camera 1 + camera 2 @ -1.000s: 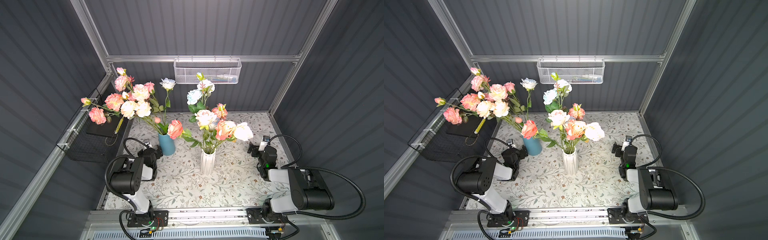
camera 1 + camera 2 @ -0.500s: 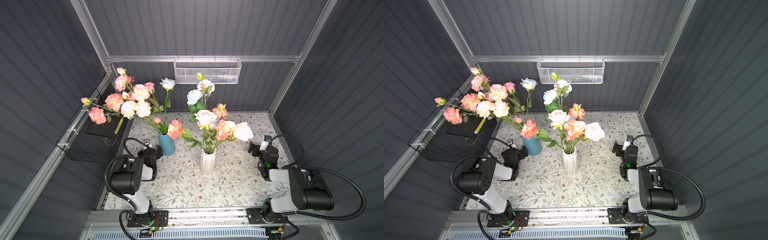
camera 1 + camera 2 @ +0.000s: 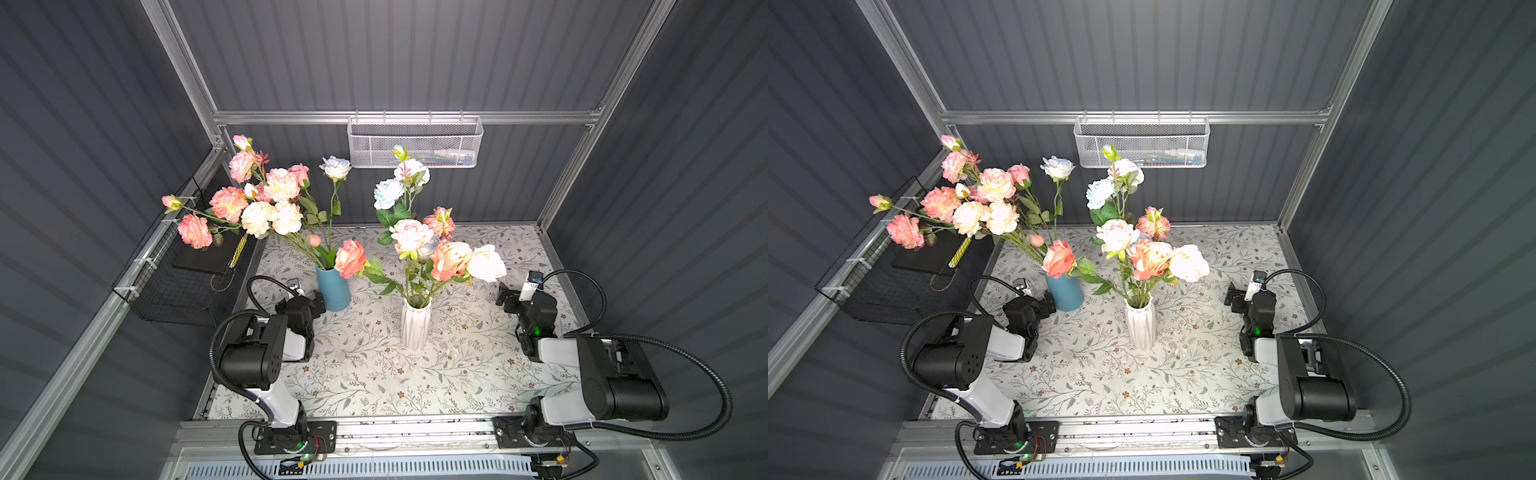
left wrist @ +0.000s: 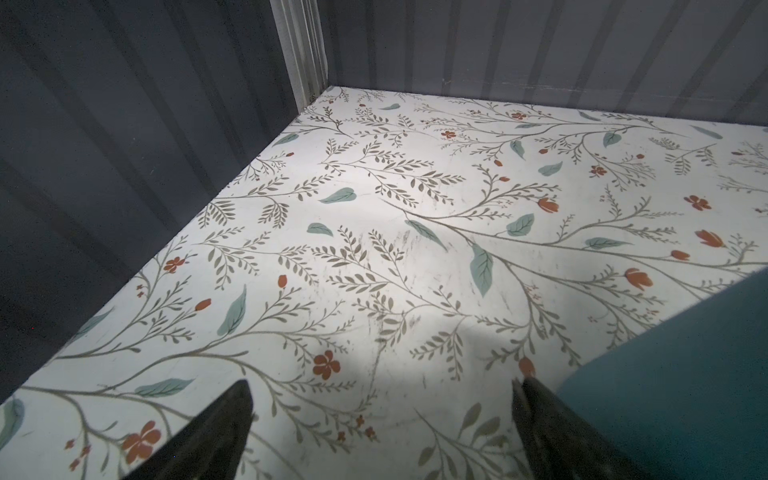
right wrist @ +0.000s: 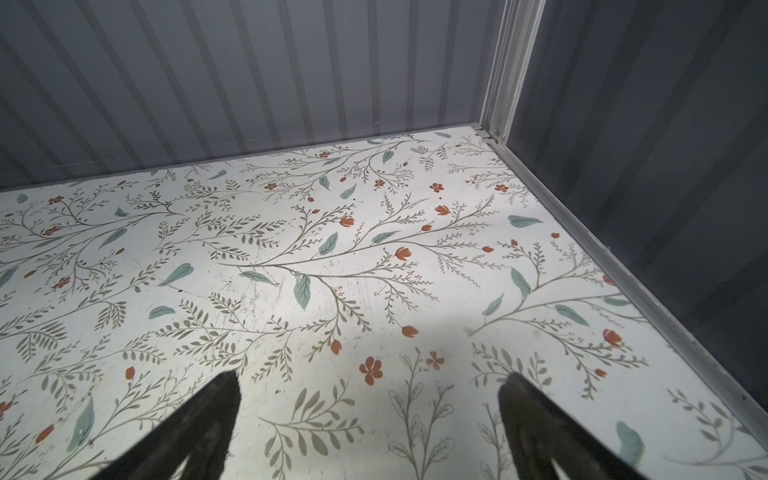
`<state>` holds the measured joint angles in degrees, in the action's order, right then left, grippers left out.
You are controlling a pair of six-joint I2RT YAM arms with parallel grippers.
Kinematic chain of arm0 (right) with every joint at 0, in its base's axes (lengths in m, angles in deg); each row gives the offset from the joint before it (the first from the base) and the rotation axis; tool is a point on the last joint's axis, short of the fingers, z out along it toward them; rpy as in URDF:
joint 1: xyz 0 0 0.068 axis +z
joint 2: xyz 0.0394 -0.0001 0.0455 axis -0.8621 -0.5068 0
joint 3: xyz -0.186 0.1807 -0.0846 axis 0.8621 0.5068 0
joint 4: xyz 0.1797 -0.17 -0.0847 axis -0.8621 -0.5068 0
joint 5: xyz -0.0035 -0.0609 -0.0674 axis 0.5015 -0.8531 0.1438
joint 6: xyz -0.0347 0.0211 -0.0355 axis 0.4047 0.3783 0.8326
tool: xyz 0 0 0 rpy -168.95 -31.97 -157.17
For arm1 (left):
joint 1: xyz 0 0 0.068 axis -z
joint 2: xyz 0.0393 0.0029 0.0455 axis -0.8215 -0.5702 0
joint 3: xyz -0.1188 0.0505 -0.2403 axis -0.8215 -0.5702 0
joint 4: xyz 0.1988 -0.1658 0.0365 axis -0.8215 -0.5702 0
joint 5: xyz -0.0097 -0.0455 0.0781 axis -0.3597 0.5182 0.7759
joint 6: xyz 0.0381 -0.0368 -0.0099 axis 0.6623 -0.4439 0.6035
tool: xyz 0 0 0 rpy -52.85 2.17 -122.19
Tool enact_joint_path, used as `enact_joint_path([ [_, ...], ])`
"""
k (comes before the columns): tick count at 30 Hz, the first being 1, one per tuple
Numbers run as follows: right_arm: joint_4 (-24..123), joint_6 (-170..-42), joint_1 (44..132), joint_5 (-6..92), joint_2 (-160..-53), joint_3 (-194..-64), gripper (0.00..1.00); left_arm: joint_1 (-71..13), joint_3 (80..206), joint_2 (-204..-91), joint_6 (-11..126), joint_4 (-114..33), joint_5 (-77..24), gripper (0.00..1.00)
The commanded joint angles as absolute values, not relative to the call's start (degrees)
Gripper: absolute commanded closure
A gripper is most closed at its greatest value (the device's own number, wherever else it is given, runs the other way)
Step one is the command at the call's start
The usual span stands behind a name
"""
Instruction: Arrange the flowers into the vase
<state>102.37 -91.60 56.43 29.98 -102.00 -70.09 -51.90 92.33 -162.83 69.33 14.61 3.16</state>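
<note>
Left black claw (image 4: 381, 384), right black claw (image 5: 372, 376) — we see both wide apart, empty; green-stemmed pink-white flowers (image 3: 451, 257) upright in white ribbed vase (image 3: 415, 324).

No legible txt anywhere.

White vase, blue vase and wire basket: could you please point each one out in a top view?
White vase (image 3: 415, 328): in a top view, on its ribbed body.
Blue vase (image 3: 336, 291): in a top view, on its side wall.
Wire basket (image 3: 374, 141): in a top view, on its mesh front.
</note>
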Motion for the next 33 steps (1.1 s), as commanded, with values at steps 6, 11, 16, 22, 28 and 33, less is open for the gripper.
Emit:
enact_joint_path([
  [6, 104.2, -91.8, 56.3, 30.3, -102.1, -70.5, 0.01, -51.5, 94.3, -163.5, 70.9, 13.9, 2.1, 0.0],
  [11, 104.2, -91.8, 56.3, 30.3, -102.1, -70.5, 0.01, -51.5, 94.2, -163.5, 70.8, 14.1, 2.2, 0.0],
  [16, 104.1, -91.8, 56.3, 30.3, -102.0, -70.5, 0.01, -51.5, 94.9, -163.6, 70.8, 13.1, 2.6, 0.0],
  [22, 104.2, -91.8, 56.3, 30.3, -102.1, -70.5, 0.01, -51.5, 95.5, -163.7, 70.9, 12.2, 2.7, 0.0],
  [28, 104.2, -91.8, 56.3, 30.3, -102.0, -70.5, 0.01, -51.5, 95.6, -163.7, 70.9, 11.9, 2.8, 0.0],
  [33, 104.0, -91.8, 56.3, 30.3, -102.1, -70.6, 0.01, -51.5, 95.6, -163.7, 70.9, 11.9, 2.8, 0.0],
])
